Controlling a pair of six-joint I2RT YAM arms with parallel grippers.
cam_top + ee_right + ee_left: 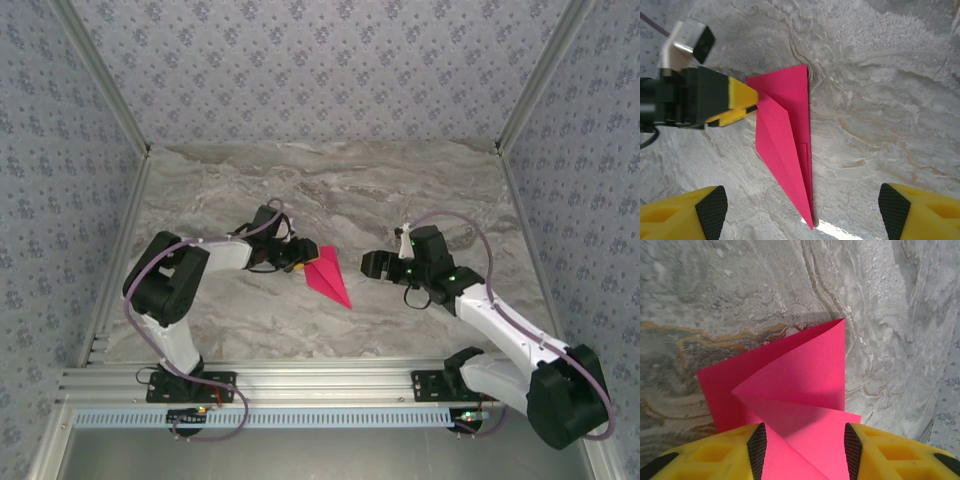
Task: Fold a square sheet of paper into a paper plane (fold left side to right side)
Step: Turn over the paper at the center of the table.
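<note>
The magenta-pink square sheet of paper [328, 275] lies on the marble table, folded into a narrow pointed dart like a paper plane [787, 145], with one flap raised [800, 385]. My left gripper [295, 262] is at its wide end. Its jaws are open, and the paper runs between the black pads [758, 445] without being pinched. In the right wrist view its yellow fingers [742, 102] touch the wide end's left corner. My right gripper [372, 265] hangs open and empty just right of the paper, its fingertips [712, 207] spread wide well above the table.
The grey marble tabletop [400, 190] is enclosed by patterned walls [320, 70] at the back and sides. An aluminium rail [320, 385] carrying both arm bases runs along the near edge. Bare table lies beyond and to both sides of the paper.
</note>
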